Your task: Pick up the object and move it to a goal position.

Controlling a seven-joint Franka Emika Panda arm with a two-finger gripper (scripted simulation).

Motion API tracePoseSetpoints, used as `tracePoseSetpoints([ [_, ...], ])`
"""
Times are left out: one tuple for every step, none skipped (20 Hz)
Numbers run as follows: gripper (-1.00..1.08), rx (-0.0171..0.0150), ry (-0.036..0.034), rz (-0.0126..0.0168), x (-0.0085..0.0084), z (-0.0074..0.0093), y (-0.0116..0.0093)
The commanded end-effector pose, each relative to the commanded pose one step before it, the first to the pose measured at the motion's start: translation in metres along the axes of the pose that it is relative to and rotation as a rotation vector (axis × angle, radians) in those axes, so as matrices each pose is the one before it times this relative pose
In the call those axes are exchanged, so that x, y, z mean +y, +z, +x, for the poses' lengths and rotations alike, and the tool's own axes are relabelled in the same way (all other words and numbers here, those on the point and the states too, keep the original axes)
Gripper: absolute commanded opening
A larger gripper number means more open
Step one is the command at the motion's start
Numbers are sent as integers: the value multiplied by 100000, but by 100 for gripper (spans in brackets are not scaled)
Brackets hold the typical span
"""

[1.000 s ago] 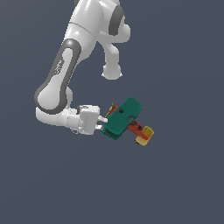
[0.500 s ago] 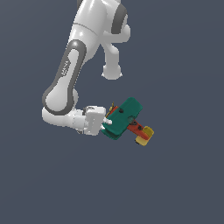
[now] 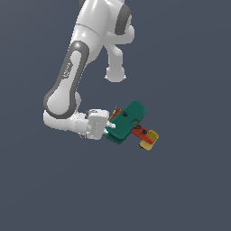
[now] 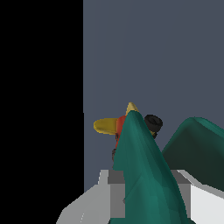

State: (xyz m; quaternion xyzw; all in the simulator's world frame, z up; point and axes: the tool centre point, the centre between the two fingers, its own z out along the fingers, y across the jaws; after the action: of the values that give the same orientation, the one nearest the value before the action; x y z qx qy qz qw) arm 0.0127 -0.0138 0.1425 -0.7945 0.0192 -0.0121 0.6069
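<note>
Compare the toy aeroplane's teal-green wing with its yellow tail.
The broad teal-green wing is the largest part of the small toy aeroplane; the yellow tail is a small block. The wing sits against the white end effector, and the tail lies at the far end, away from it. In the wrist view the wing fills the foreground. Both join the red body.

- The gripper (image 3: 109, 127) fingertips are in view on either side of the green wing of the toy plane (image 3: 129, 122).
- In the wrist view the wing (image 4: 146, 175) is cut by the picture's edge and covers most of the body.
</note>
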Motion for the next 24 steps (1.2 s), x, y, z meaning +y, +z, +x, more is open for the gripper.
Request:
tracePoseSetpoints([
  [-100, 80, -731, -339, -124, 164, -96],
  [-100, 52, -648, -270, -102, 138, -85],
  [-100, 66, -830, -346, -130, 178, -110],
  [-100, 81, -1020, -425, -161, 218, -134],
  [-100, 97, -1216, -506, -192, 260, -160],
  [-100, 112, -1413, -588, -224, 302, -186],
  [-100, 129, -1621, -674, -258, 346, -213],
  [-100, 146, -1836, -764, -293, 391, -241],
  [-100, 164, -2063, -858, -329, 439, -271],
  [-100, 184, -2308, -960, -369, 491, -303],
  [-100, 205, -2573, -1070, -412, 547, -338],
  [-100, 227, -2843, -1182, -457, 604, -373],
  [-100, 248, -3109, -1293, -501, 660, -408],
  [-100, 269, -3372, -1402, -545, 716, -442],
  [-100, 282, -3538, -1471, -572, 751, -463],
  [-100, 280, -3506, -1458, -567, 744, -459],
  [-100, 276, -3462, -1441, -559, 735, -453],
  [-100, 272, -3423, -1425, -553, 727, -448],
  [-100, 269, -3384, -1410, -546, 719, -443],
  [-100, 266, -3350, -1396, -541, 712, -438],
  [-100, 263, -3318, -1384, -535, 705, -434],
  [-100, 259, -3290, -1373, -531, 699, -430],
  [-100, 257, -3264, -1364, -526, 693, -426],
  [-100, 254, -3242, -1356, -522, 688, -423],
])
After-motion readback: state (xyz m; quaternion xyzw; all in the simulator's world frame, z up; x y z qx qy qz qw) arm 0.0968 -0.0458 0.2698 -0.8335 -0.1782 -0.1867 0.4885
